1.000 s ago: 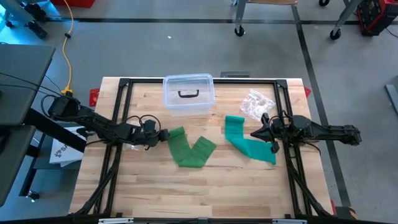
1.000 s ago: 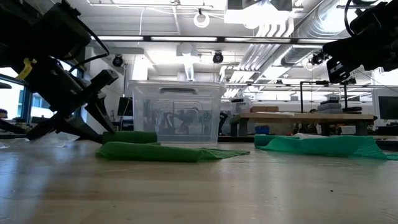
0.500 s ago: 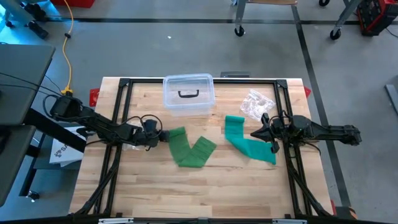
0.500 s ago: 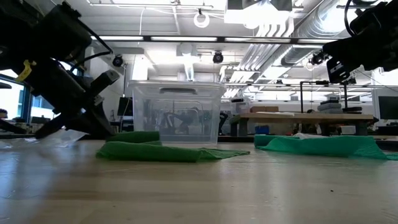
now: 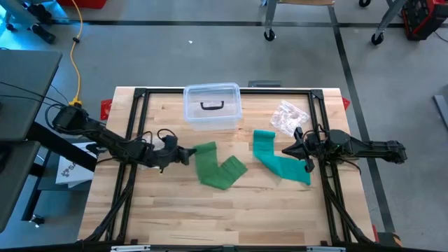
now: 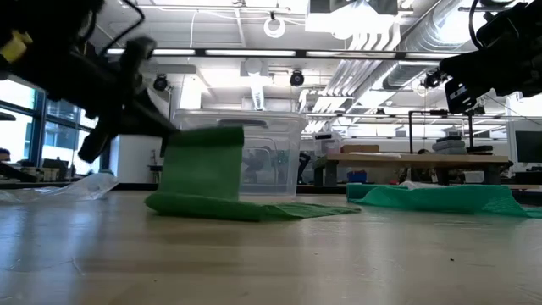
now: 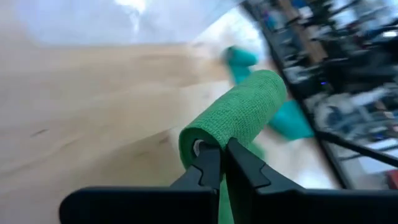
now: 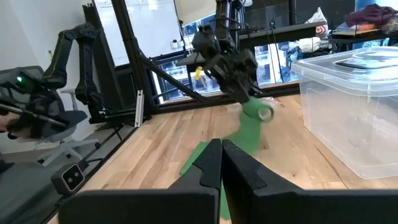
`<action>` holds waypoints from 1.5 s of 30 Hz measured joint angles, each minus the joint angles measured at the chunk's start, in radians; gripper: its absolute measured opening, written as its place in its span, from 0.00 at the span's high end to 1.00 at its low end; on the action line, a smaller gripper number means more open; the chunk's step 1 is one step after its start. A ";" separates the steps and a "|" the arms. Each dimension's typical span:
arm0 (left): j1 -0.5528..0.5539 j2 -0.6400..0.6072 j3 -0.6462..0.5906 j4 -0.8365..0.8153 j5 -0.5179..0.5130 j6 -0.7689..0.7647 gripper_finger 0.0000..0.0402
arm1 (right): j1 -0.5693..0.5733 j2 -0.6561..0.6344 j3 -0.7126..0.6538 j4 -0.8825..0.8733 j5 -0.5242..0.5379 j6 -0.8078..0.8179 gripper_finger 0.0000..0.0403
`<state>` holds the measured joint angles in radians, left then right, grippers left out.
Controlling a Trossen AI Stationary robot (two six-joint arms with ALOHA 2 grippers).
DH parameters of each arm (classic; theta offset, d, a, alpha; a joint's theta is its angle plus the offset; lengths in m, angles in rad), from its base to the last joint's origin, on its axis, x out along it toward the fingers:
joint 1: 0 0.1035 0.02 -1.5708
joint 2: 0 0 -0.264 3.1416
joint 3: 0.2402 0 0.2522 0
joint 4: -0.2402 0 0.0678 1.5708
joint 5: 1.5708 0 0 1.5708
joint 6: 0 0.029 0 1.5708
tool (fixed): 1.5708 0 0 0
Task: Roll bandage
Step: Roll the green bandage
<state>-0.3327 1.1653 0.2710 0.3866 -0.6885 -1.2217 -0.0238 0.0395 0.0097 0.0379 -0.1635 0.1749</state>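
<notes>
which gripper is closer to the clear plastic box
Left. The left gripper, shut on the green bandage, sits just in front of the box's left corner. The right gripper, shut, is farther off to the box's right, over the teal bandage.

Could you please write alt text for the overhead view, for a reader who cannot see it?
The left gripper is shut on the end of a green bandage on a wooden table. The right gripper, shut, rests over a teal bandage.

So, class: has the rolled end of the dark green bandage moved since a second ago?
Yes. The left pincer, shut on the bandage roll, has lifted it off the table; in the low view it now hangs in front of the clear plastic box.
</notes>
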 joint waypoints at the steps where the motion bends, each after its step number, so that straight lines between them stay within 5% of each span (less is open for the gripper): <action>1: -0.013 -0.018 0.000 0.019 -0.017 0.036 1.00 | 0.000 0.000 0.000 0.000 0.000 0.000 1.00; 10: -0.102 -0.127 0.028 0.328 -0.109 0.581 1.00 | 0.000 0.000 0.000 0.000 0.000 0.000 1.00; 20: -0.178 -0.094 0.330 0.136 -0.152 1.067 1.00 | 0.000 0.000 0.000 0.000 0.000 0.000 1.00; 28: -0.231 -0.079 0.478 0.017 -0.215 1.196 1.00 | -0.001 0.000 0.000 0.008 0.002 -0.075 1.00; 35: -0.275 -0.079 0.493 0.013 -0.271 1.244 1.00 | 0.007 0.000 0.000 0.053 -0.014 0.367 1.00; 40: -0.293 -0.077 0.493 0.013 -0.314 1.252 1.00 | 0.007 0.000 0.000 0.061 0.081 0.408 1.00; 45: -0.304 -0.065 0.493 0.024 -0.380 1.266 1.00 | 0.089 0.050 0.000 0.241 0.038 0.351 1.00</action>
<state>-0.6370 1.1003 0.7645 0.4101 -1.0686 0.0446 0.0648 0.0893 0.0097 0.2785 -0.1251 0.5258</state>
